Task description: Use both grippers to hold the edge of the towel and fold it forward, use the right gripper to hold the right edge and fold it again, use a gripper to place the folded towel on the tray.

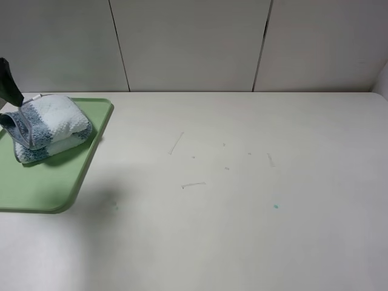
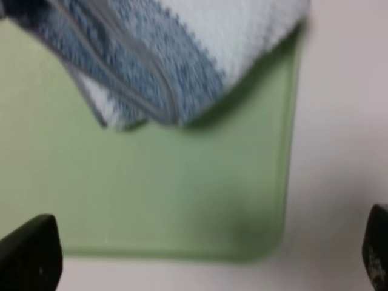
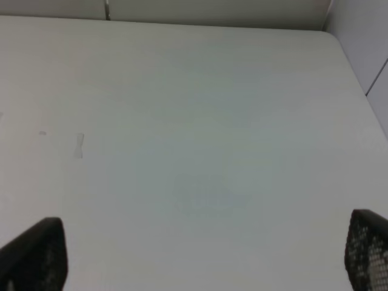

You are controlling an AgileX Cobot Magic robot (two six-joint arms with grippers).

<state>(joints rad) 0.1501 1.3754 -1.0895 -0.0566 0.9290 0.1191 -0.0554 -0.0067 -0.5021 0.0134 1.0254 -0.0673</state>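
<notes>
Beyond the spread jaws of our left gripper (image 2: 194,257), the folded towel (image 2: 176,54) lies on the tray (image 2: 182,194), released. Our right gripper (image 3: 200,254), jaws also spread, holds nothing over the bare table (image 3: 200,109). We judge folding and placement complete.

High front view down on table (image 1: 242,182), left wrist close over tray (image 2: 182,200)
</notes>
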